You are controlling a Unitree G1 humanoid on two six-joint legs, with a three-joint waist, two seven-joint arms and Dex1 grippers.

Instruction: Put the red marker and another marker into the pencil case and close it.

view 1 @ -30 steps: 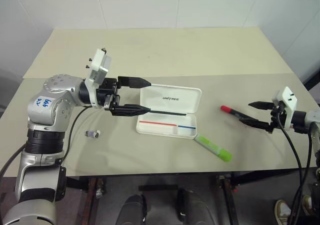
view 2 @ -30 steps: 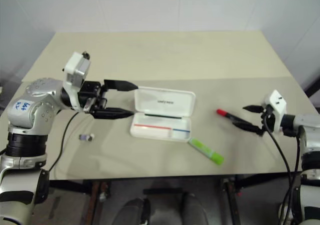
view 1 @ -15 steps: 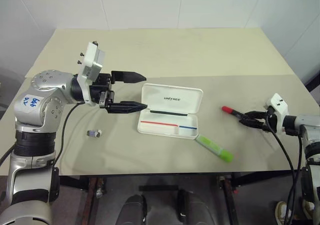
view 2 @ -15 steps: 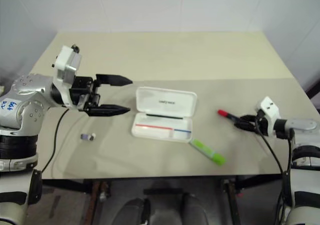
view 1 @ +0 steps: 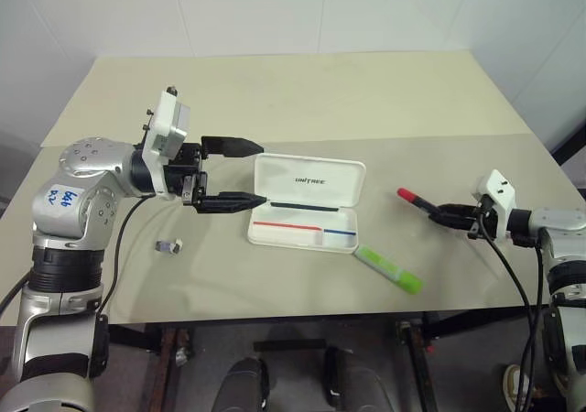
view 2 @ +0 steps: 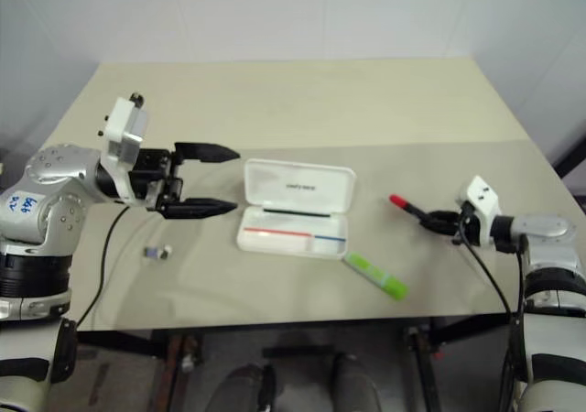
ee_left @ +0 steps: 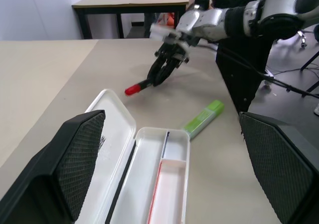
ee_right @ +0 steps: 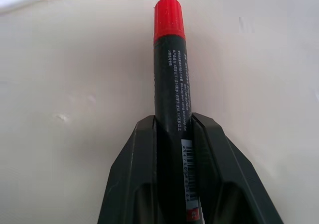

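The pencil case (view 1: pixel 307 201) lies open at mid-table, its lid folded back and its tray showing a red and a blue line. To its right my right gripper (view 1: pixel 446 215) is shut on the black barrel of the red marker (view 1: pixel 414 200), whose red cap points toward the case. The right wrist view shows both fingers (ee_right: pixel 134 174) pressed against the barrel (ee_right: pixel 169 69). I cannot tell whether the marker is off the table. The lime-green marker (view 1: pixel 389 269) lies in front of the case's right corner. My left gripper (view 1: pixel 262 171) hovers open just left of the case.
A small grey object (view 1: pixel 169 245) lies on the table (view 1: pixel 293 92) left of the case, below my left arm. The table's front edge runs close beneath the green marker. A cable hangs from each wrist.
My right gripper has shut on the red marker's barrel and carried it slightly toward the case. The left gripper stays open beside the case.
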